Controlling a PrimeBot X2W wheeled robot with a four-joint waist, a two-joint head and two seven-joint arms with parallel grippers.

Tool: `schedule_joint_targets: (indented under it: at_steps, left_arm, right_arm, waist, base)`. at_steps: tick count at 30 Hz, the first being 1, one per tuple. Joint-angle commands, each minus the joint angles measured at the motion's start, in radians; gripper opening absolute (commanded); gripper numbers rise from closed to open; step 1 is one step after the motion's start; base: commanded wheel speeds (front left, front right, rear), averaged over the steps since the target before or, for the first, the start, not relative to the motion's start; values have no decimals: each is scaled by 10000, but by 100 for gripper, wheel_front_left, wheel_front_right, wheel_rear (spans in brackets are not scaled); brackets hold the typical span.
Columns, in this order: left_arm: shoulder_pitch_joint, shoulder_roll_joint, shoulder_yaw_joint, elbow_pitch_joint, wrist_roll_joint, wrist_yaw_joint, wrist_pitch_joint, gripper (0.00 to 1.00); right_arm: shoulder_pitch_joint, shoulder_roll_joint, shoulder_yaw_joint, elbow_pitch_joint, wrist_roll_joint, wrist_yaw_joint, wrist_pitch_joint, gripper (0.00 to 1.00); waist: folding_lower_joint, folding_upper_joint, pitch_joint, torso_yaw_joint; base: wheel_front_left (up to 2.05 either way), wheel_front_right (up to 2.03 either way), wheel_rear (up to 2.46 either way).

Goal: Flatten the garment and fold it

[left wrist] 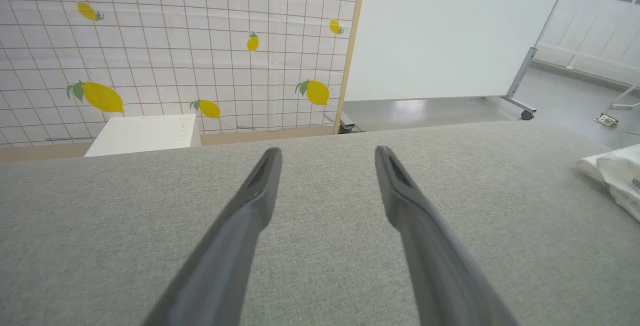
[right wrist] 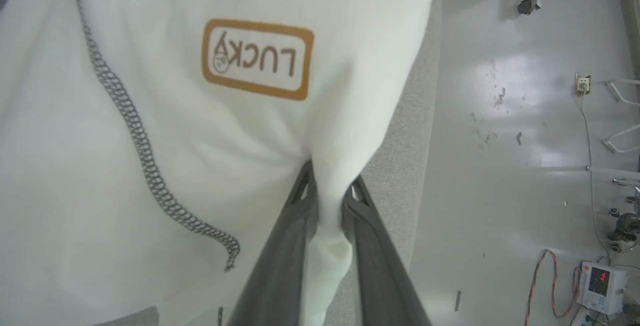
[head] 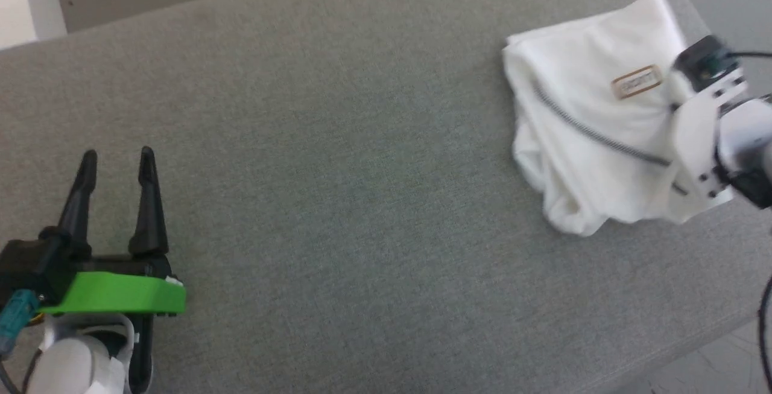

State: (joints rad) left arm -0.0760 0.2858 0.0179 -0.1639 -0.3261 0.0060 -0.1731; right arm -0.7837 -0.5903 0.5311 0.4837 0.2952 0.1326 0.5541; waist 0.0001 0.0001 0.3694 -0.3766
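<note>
**Garment bunched, right claw pinching its edge**

Head view: the garment [head: 591,134] lies bundled on the grey surface [head: 362,201], far to the right of the left claw [head: 117,154], whose fingers stand spread and empty; left wrist view: the bundle sits well off to that claw's right; right wrist view: the right claw [right wrist: 327,178] is closed on a fold of white cloth (label just ahead). Shifting the garment aside to the right looks to be the step in hand; next, the right claw needs to let go of it there.
</note>
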Motion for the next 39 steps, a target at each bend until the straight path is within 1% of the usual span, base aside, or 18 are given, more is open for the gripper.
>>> schedule_joint_targets:
  at_steps: [1, 7, 11, 16, 20, 21, 22, 23, 27, 28, 29, 36, 39]
  left_arm:
    - [-171, 129, 66, -136, 92, 67, 77, 100]
    - [-222, 293, 258, -496, 73, 192, 180, 100]
    - [-192, 365, 319, -627, 40, 218, 210, 100]
    - [-183, 418, 351, -760, 30, 263, 209, 100]
    - [-182, 427, 346, -769, 33, 314, 207, 100]
    - [-180, 421, 336, -749, 35, 324, 201, 100]
    - [-180, 404, 316, -718, 34, 333, 181, 100]
    - [-176, 387, 300, -688, 31, 340, 158, 100]
    - [-106, 283, 204, -485, 8, 359, 30, 100]
    - [-8, 152, 125, -251, -48, 364, -110, 100]
    - [22, 109, 108, -183, -69, 370, -151, 100]
    - [279, -286, -31, 409, -237, 423, -441, 100]
    - [335, -384, -107, 587, -243, 452, -487, 100]
  right_arm:
    - [-258, -124, -320, 172, -139, -19, -204, 0]
    - [-493, -512, -1974, 946, -653, -19, -447, 0]
    - [-583, -597, -2928, 1332, -1044, -19, -576, 0]
    - [-629, -514, -3955, 1498, -1671, -19, -640, 0]
    - [-553, -285, -4797, 1618, -2241, -19, -304, 0]
    - [-520, -231, -4955, 1640, -2410, -19, -214, 9]
    - [-473, -147, -5110, 1647, -2558, -19, -126, 49]
    - [-436, -83, -5255, 1642, -2679, -19, -72, 100]
    - [-238, 170, -5736, 1561, -3134, -19, 136, 100]
    - [-251, 333, -5887, 1218, -3150, -19, 15, 100]
    - [-283, 411, -5925, 1047, -3086, -19, -102, 100]
    - [-281, 1312, -5659, -717, -2212, -19, -1585, 100]
    - [-147, 1768, -5521, -1485, -1764, -19, -2314, 100]
  waist:
    - [-1, -1, 1319, 421]
    - [-1, -1, 1962, 916]
    - [-1, -1, 2170, 1123]
    - [-1, -1, 2306, 1280]
    - [-1, -1, 2269, 1311]
    - [-1, -1, 2221, 1313]
    - [-1, -1, 2142, 1319]
    - [-1, -1, 2067, 1323]
    - [-1, -1, 1546, 1351]
    - [-1, -1, 947, 1427]
    - [-1, -1, 756, 1459]
    - [-1, -1, -829, 1921]
    - [-1, -1, -1308, 2171]
  base:
    - [0, 0, 0]
    - [0, 0, 0]
    - [0, 0, 0]
    - [0, 0, 0]
    - [0, 0, 0]
    - [0, 0, 0]
    - [0, 0, 0]
    - [0, 0, 0]
    - [0, 0, 0]
    - [0, 0, 0]
    - [0, 0, 0]
    - [0, 0, 0]
    - [0, 0, 0]
